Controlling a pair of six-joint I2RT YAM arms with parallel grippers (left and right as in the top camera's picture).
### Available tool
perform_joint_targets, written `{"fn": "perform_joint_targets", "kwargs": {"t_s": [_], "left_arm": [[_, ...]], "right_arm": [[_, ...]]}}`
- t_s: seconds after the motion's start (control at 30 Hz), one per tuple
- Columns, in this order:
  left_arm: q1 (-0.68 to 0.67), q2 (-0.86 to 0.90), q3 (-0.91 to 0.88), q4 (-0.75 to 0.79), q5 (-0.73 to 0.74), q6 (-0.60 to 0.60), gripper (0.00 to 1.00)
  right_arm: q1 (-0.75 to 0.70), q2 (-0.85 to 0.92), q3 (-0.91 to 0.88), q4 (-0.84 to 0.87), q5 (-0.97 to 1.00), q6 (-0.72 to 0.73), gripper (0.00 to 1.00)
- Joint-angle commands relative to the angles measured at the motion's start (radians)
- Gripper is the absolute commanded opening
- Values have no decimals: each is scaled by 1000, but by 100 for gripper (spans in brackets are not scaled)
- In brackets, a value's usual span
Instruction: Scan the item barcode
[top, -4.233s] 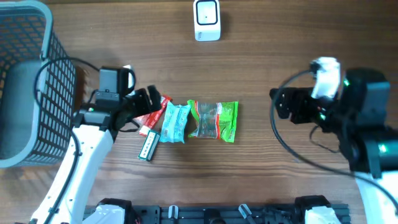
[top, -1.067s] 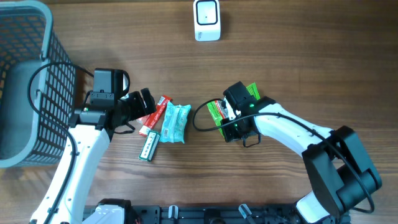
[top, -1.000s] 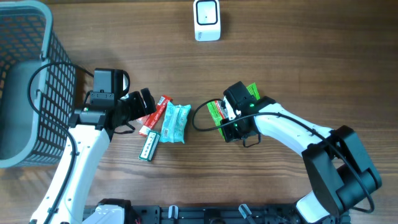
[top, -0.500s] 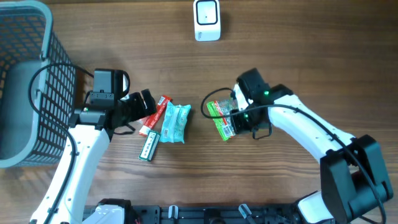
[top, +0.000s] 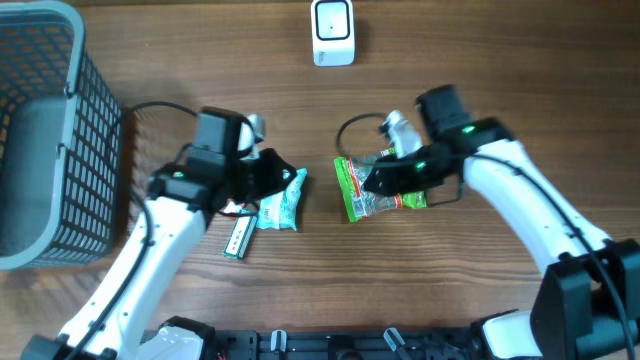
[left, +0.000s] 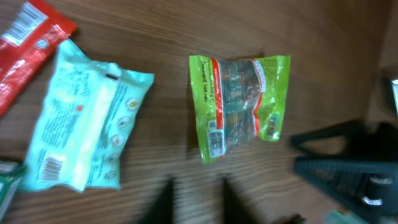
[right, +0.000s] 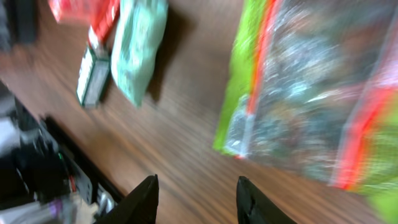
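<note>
Green plastic with a clear middle, the snack packet (top: 380, 188) is lying flat on the wooden table (top: 480, 60), near its centre and well apart from the white scanner (top: 332, 32) that is standing at the far edge. We are seeing the right gripper (right: 198, 198) hanging just over the packet; its fingers (right: 144, 200) are standing spread, with only bare wood showing between them and nothing pinched. The left gripper (left: 196, 198) is showing only as two blurred dark tips at the bottom of its wrist view, with a narrow strip of wood between them. They are not pressed together; they are gripping nothing. They are pointing towards the snack packet, with a pale teal packet (top: 283, 200) lying to one side, apart from the green one. A red packet (left: 28, 34) is touching the teal one at its corner, and a small dark stick pack (top: 238, 237) is lying just beside them. A grey mesh basket (top: 95, 150) is standing at the table's left end
</note>
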Motion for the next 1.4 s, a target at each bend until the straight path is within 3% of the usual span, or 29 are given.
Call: {"fn": "perform_joint_targets", "kwargs": {"t_s": [0.0, 0.17, 0.27, 0.63, 0.9, 1.03, 1.17, 1.27, 1.37], "left_arm": [[-142, 93, 10, 122, -61, -158, 4], [-309, 263, 10, 398, -62, -202, 4], [-352, 353, 10, 480, -120, -240, 4], [-360, 473, 10, 438, -167, -295, 4], [-360, 523, 10, 452, -187, -302, 4], [-360, 525, 10, 451, -208, -303, 4], [-360, 529, 10, 445, -208, -303, 4], [-360, 529, 10, 445, -208, -303, 4], [-360, 529, 10, 444, -208, -303, 4]], "right_arm": [[-157, -2, 11, -17, 45, -56, 70], [-257, 38, -45, 0, 121, -55, 73], [-257, 70, -73, 57, 120, -48, 73], [-257, 204, -107, 146, -78, -112, 73], [-254, 281, -107, 177, -80, -108, 72], [-241, 316, -107, 193, -98, -107, 66], [-231, 330, -178, 309, -187, -55, 63], [-231, 330, -249, 403, -322, -55, 64], [-231, 330, -310, 469, -325, -25, 67]]}}
